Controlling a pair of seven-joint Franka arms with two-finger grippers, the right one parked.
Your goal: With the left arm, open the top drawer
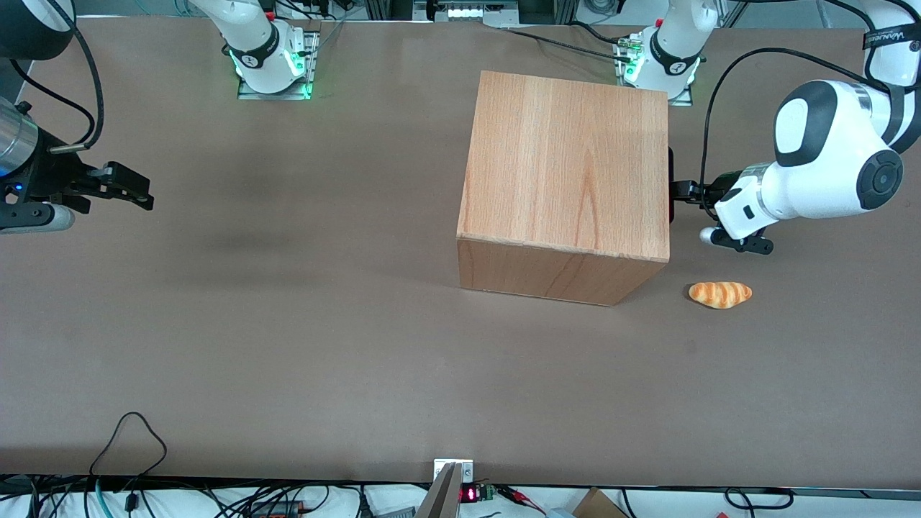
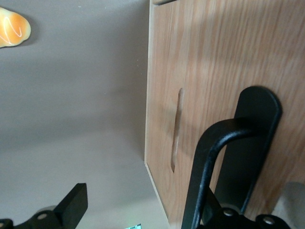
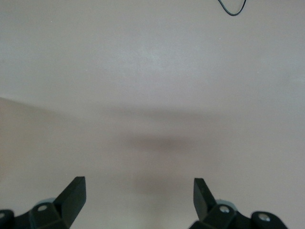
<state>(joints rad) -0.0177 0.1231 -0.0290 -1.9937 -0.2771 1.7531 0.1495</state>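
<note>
The wooden cabinet (image 1: 568, 173) stands mid-table, its drawer side facing the working arm's end. The top drawer's front panel (image 2: 224, 62) sits flush with the cabinet, and only its black bar handle (image 1: 670, 185) sticks out. The white left arm (image 1: 827, 162) reaches in level with that side. Its black gripper (image 1: 687, 191) is right at the handle. In the left wrist view the gripper (image 2: 140, 202) is open. One finger (image 2: 74, 202) is off the panel over the table. The handle (image 2: 209, 152) crosses in front of the other finger.
A small orange-striped bread roll (image 1: 720, 294) lies on the brown table (image 1: 288, 324), nearer the front camera than the gripper; it also shows in the left wrist view (image 2: 12, 28). A narrow slot (image 2: 177, 129) is cut in the panel beside the handle.
</note>
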